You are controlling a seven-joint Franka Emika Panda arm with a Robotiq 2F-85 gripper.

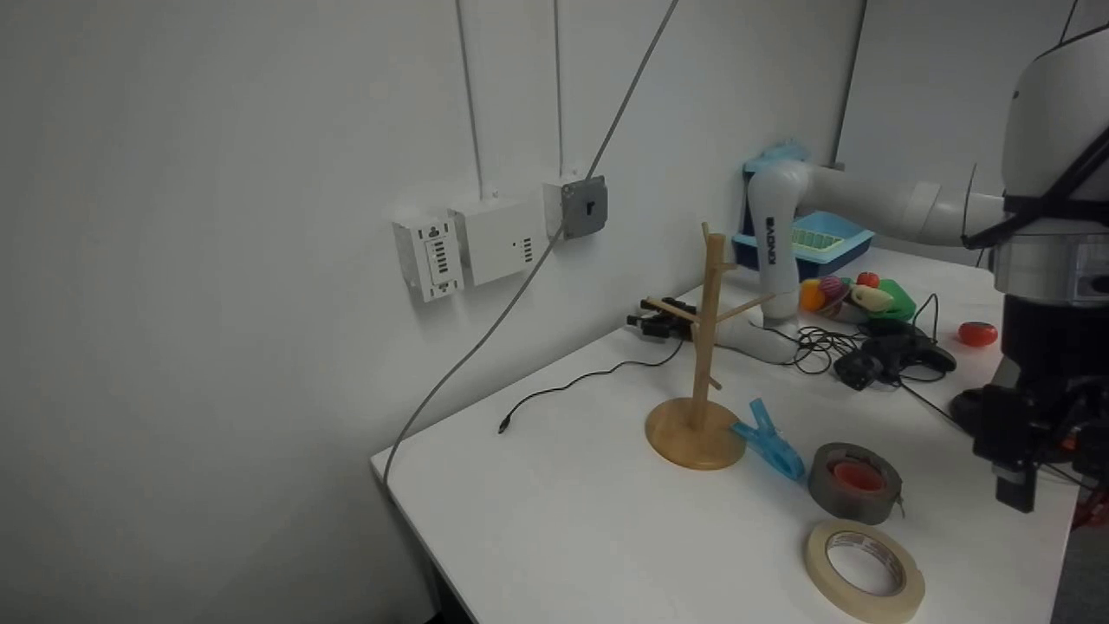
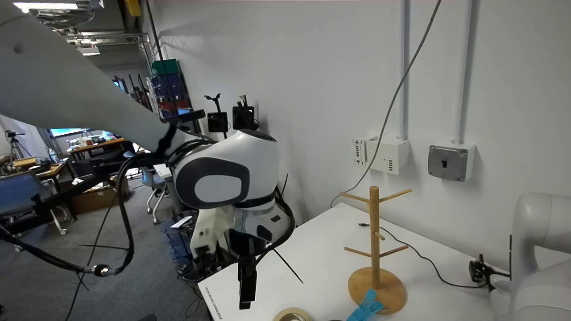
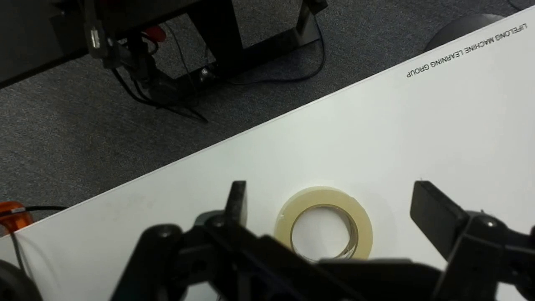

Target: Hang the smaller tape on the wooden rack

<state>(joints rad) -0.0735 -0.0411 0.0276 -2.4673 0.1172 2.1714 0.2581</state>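
The smaller tape is a flat cream ring [image 1: 853,604] lying on the white table near the front edge. It is cut off at the bottom of an exterior view [image 2: 292,310] and shows whole but for its lower edge in the wrist view [image 3: 363,221]. My gripper [image 3: 329,196] is open and empty, its fingers apart on either side of the tape in the wrist view. In both exterior views the gripper [image 1: 1014,494] [image 2: 247,298] hangs above the table, apart from the tape. The wooden rack [image 1: 706,347] [image 2: 374,240] stands upright with bare pegs; it is outside the wrist view.
A grey roll with a reddish core [image 1: 832,498] lies beside the tape. A blue clip [image 1: 771,444] [image 2: 366,306] lies at the rack's base. Another white arm [image 1: 780,234], black cables [image 1: 819,342] and toy fruit [image 1: 853,295] are behind. The table edge [image 3: 250,129] is near the tape.
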